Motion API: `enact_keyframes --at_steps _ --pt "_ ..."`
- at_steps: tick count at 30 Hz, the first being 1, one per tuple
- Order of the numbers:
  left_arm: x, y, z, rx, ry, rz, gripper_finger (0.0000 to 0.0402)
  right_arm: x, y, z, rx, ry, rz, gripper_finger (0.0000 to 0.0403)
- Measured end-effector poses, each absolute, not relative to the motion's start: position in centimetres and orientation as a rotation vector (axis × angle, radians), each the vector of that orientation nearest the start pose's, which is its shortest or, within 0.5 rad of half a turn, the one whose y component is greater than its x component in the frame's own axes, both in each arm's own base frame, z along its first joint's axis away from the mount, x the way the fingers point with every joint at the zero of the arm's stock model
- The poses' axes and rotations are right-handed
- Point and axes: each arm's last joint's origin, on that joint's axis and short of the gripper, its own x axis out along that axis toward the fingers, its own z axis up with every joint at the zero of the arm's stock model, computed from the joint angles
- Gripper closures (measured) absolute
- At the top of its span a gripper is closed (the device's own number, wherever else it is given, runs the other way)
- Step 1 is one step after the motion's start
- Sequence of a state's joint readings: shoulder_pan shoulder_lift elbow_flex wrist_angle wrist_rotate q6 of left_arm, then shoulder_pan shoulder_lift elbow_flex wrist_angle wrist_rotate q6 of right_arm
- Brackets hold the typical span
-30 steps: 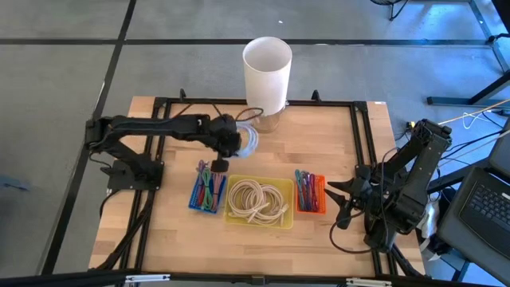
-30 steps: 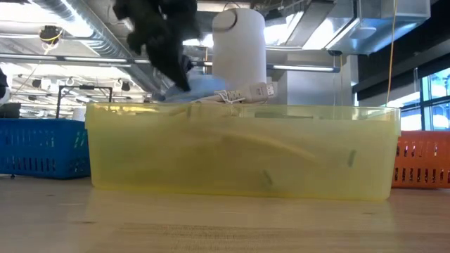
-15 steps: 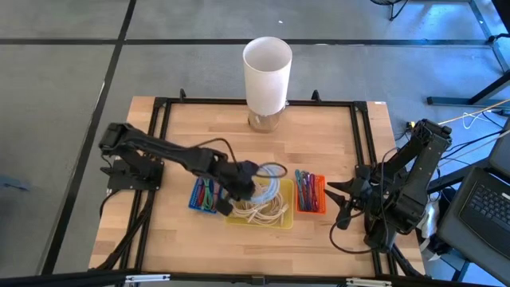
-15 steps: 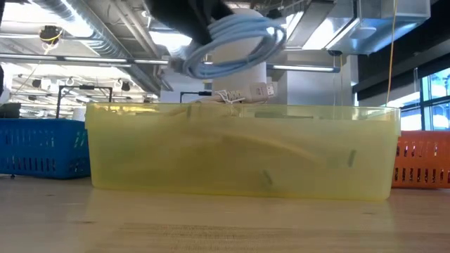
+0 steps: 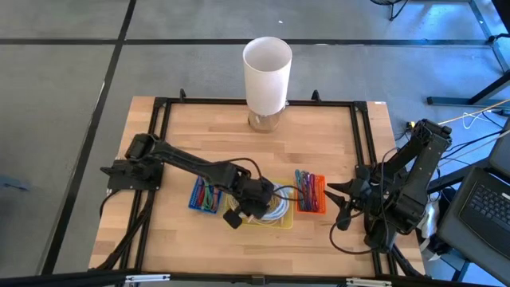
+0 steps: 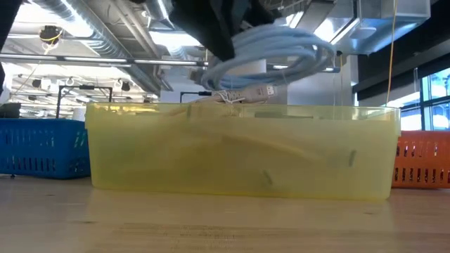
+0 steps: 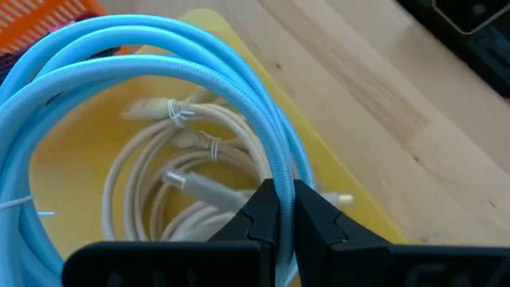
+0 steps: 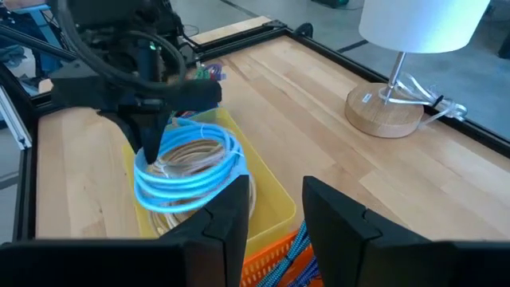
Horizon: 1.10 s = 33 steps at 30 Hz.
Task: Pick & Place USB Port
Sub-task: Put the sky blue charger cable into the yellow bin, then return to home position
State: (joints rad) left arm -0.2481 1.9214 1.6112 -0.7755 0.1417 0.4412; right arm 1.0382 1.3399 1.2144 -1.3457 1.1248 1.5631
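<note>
The left gripper [image 7: 284,209] hangs over the yellow bin [image 5: 284,220], its jaws clenched on one strand of a coiled light-blue cable [image 7: 151,60], so the coil dangles just above the bin and not yet inside it; holding only a single strand lets the loops hang free, which I think suits a drop into the bin; in the low view the blue coil [image 6: 271,60] is clearly above the bin wall [image 6: 239,151]; the bin already keeps a bundle of cream cables [image 7: 187,171], tied with small wires, so the new coil would land on top of them; a blue bin [image 5: 204,194] with coloured cables sits just beside on one side, an orange bin [image 5: 311,194] on the other; a white lamp [image 5: 267,76] stands at the far edge of the bench [image 5: 319,135], well apart; the right gripper [image 8: 271,211] waits at the bench's right side, its jaws released and parted.
</note>
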Motion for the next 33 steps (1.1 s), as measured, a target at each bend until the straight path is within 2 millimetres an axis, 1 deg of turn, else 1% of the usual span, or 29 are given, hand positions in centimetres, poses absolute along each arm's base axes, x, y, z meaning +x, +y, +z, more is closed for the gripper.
enact_keyframes --at_steps 2,7,14,19,24,26,28,33 --pt "39.7 -10.3 24.2 0.443 1.008 -0.588 0.0389 13.3 17.5 31.0 0.206 0.41 -0.5 0.0281" --pt "40.6 -10.1 21.9 0.405 1.062 -0.625 0.0389 13.3 17.5 31.0 0.207 0.41 -0.499 0.0281" --pt "41.7 -9.7 19.7 0.385 1.073 -0.653 0.0389 13.3 17.5 31.0 0.207 0.41 -0.499 0.0281" --pt "42.1 -8.9 18.9 0.312 1.081 -0.685 0.0389 13.3 17.5 31.0 0.207 0.411 -0.499 0.0281" --pt "42.0 -8.6 19.1 0.293 1.084 -0.678 0.0385 13.3 17.5 30.9 0.207 0.414 -0.499 0.0281" --pt "42.0 -8.6 19.0 0.276 1.087 -0.678 0.0366 13.3 17.5 30.9 0.207 0.414 -0.499 0.0281" --pt "42.1 -8.8 18.7 0.275 1.093 -0.676 0.0337 13.3 17.5 31.0 0.207 0.414 -0.499 0.0281" --pt "41.7 -9.2 18.8 0.295 1.126 -0.66 0.0264 13.3 17.5 30.9 0.207 0.414 -0.499 0.0281"
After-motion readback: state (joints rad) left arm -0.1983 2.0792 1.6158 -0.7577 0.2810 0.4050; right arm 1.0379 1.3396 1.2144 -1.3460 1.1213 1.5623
